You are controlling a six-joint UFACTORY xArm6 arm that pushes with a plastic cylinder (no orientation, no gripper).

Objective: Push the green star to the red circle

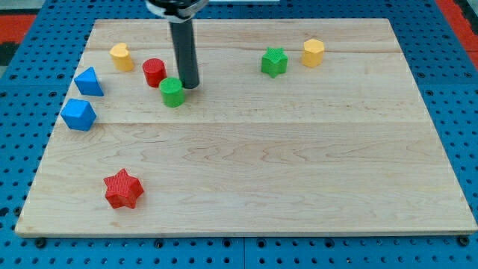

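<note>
- Where the pale, grained wooden surface (246, 172) lies on blue pegboard, a ridged green plastic star (274, 61) sits near the view's top, right of centre, well apart from the red plastic circle (154, 72) at upper left.
- A yellow hexagonal block (313, 52) stands just beside the star.
- The straight dark rod descends from the top edge; the tip (187, 85) touches a green round block (172, 92), beside the red circle.
- The rod carries no fingers.

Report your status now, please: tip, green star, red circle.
My tip beside green round block. Green star far right, untouched. Red circle left of tip. Path open.
</note>
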